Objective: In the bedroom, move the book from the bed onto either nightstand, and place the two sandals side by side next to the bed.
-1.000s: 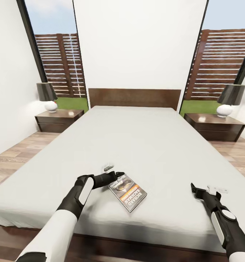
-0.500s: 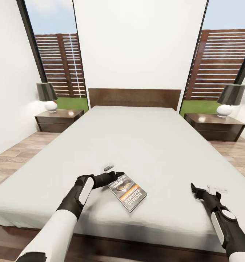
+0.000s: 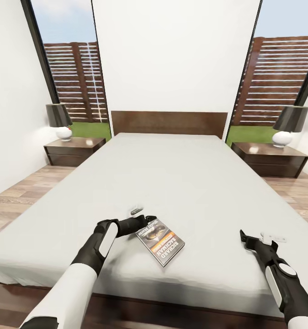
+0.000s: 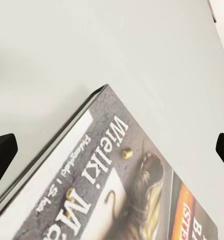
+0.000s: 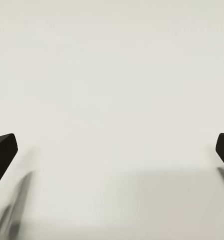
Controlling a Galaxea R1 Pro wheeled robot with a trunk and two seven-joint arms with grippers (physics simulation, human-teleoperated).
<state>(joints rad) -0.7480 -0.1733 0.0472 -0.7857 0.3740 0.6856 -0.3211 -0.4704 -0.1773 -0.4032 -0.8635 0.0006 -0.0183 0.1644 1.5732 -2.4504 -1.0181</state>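
Dark-covered thin paperback book (image 3: 160, 241) lies flat on the pale grey mattress (image 3: 172, 173); light, slightly floppy, best pinched at its edge; left gripper (image 3: 150, 220) spread wide around its corner, unclosed.

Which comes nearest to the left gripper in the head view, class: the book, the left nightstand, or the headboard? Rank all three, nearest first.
1. The book, on the mattress right at the left gripper.
2. The left nightstand, on the floor at the bed's left side, near its head.
3. The headboard, at the bed's far end against the wall.
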